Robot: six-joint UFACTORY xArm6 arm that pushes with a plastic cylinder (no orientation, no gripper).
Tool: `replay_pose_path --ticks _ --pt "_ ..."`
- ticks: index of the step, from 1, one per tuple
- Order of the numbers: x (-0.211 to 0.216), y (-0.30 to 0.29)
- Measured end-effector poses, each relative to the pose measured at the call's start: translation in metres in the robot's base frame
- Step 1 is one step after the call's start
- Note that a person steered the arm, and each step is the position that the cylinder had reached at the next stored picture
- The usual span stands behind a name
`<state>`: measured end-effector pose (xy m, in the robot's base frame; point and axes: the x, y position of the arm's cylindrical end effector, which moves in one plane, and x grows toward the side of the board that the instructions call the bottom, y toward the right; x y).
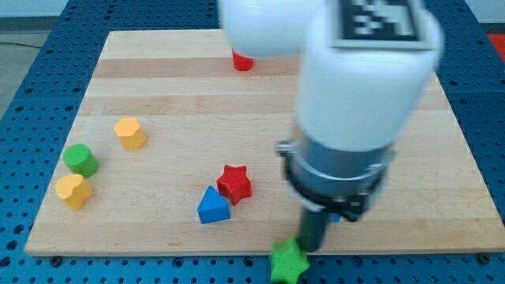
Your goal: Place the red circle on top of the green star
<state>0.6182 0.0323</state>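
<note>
Currently, in the camera view, my tip [311, 249] sat touching the green star [288, 261] at the board's [260, 95] bottom edge; being a bare rod, it grasped nothing. The red circle [243, 61] lay well apart, near the view's top, partly hidden by the arm.
</note>
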Motion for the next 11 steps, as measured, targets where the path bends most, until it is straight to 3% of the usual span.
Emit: replay_pose_path --ticks 1,3,4,6,7,8,9,10,11 --pt "-0.014 -0.034" --pt "-0.069 0.040" --pt "-0.136 0.034" --pt "-0.361 0.014" --pt "-0.424 -0.019" --pt "-0.405 -0.088" --pt "-0.358 -0.046" --pt "-0.302 -0.041" --pt "-0.325 -0.057"
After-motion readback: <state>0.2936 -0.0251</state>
